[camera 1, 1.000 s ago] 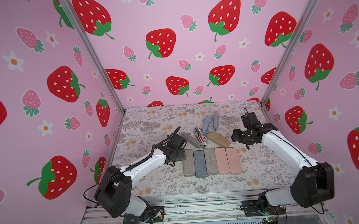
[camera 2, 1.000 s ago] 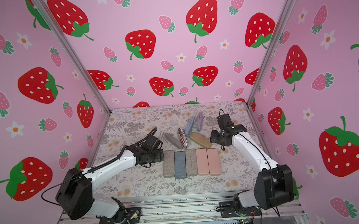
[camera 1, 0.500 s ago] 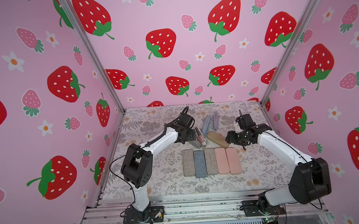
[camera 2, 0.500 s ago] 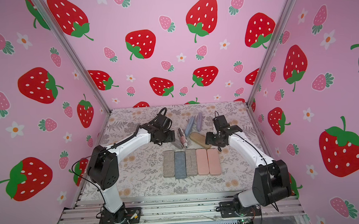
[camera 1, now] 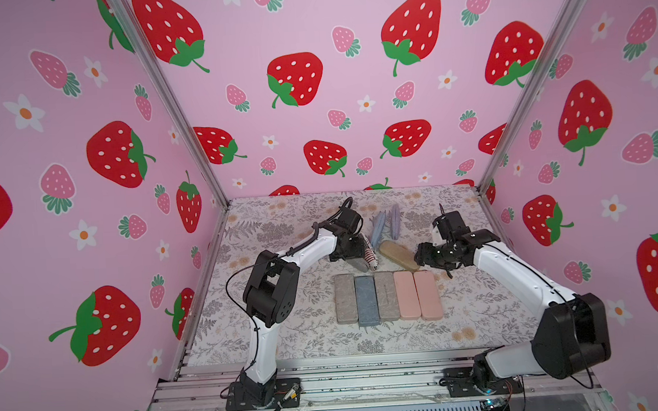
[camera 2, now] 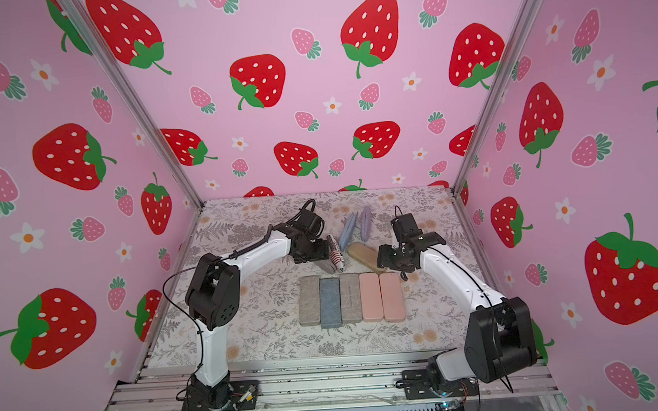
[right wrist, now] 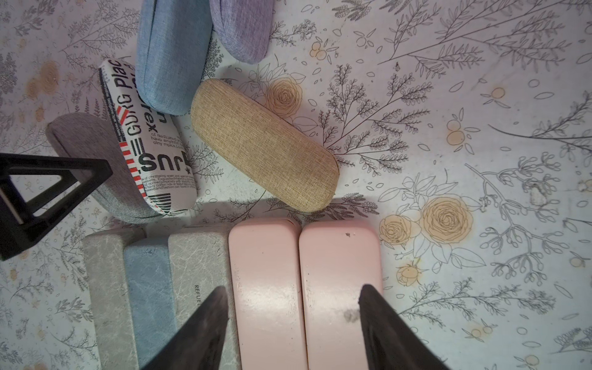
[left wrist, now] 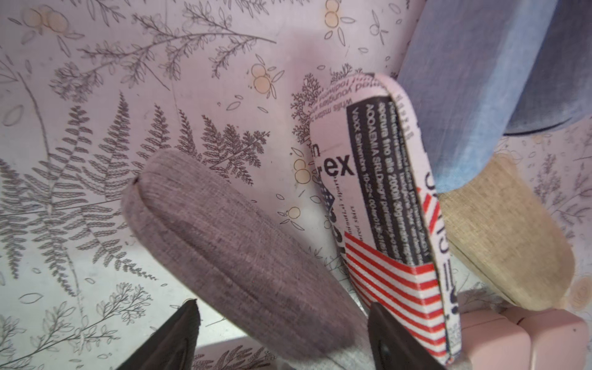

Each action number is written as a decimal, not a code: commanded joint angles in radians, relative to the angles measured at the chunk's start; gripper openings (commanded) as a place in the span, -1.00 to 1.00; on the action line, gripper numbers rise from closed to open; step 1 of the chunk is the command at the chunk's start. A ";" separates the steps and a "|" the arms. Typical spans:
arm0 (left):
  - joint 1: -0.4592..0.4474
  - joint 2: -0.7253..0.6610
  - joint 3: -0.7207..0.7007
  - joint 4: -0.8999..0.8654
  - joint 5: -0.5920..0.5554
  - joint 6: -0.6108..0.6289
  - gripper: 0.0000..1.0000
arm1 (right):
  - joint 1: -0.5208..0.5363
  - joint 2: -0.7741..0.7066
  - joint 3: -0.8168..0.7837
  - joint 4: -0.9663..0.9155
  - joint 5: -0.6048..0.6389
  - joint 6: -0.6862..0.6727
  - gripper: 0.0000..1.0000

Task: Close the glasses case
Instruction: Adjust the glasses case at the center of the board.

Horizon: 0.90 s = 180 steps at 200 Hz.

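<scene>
A grey fabric glasses case [left wrist: 230,243] lies slanted on the floral mat, behind a row of flat cases. Its lid seam shows only as a thin line. My left gripper [left wrist: 282,302] is open and straddles the case's near end, one finger [left wrist: 179,330] clear of it and the other finger [left wrist: 394,336] between it and a newsprint case [left wrist: 384,198]. In both top views the left gripper [camera 1: 361,256] [camera 2: 324,253] sits low over that case [camera 1: 357,266]. My right gripper [right wrist: 292,288] is open and empty, beside a tan case [camera 1: 397,255] [right wrist: 266,147] and above two pink cases [right wrist: 304,288].
Five flat cases lie side by side at mid-mat: grey [camera 1: 344,298], blue [camera 1: 366,299], grey [camera 1: 386,296] and two pink [camera 1: 417,294]. A blue fabric case [camera 1: 378,227] and a purple one [camera 1: 395,218] lie further back. The pink walls stand close on three sides.
My left arm has swung from left of the flat row to the back, coming down over the grey fabric case, its jaws narrowing a little. The right gripper has shifted slightly toward the tan case.
</scene>
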 commanded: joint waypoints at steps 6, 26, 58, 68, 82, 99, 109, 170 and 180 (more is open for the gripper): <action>0.007 0.020 0.033 0.020 0.028 -0.008 0.53 | 0.006 -0.011 -0.009 -0.021 -0.012 -0.012 0.32; 0.013 0.022 0.016 0.048 0.043 -0.016 0.40 | 0.005 -0.003 -0.008 -0.023 -0.012 -0.011 0.32; 0.032 0.016 -0.029 0.110 0.081 -0.026 0.20 | 0.006 0.000 -0.008 -0.021 -0.012 -0.008 0.31; 0.037 0.016 -0.039 0.123 0.090 -0.026 0.14 | 0.006 0.004 -0.006 -0.021 -0.012 -0.007 0.31; 0.046 0.016 -0.055 0.146 0.104 -0.030 0.07 | 0.006 0.009 -0.002 -0.021 -0.013 -0.005 0.31; 0.058 0.018 -0.074 0.173 0.143 -0.035 -0.02 | 0.006 0.022 0.004 -0.021 -0.015 -0.003 0.30; 0.061 0.017 -0.085 0.193 0.157 -0.037 -0.04 | 0.006 0.028 0.007 -0.018 -0.018 -0.002 0.30; 0.124 -0.011 -0.206 0.383 0.269 -0.086 -0.36 | 0.006 0.075 0.029 -0.010 -0.037 0.011 0.26; 0.137 -0.011 -0.218 0.407 0.294 -0.086 -0.41 | 0.006 0.082 0.032 -0.009 -0.039 0.013 0.25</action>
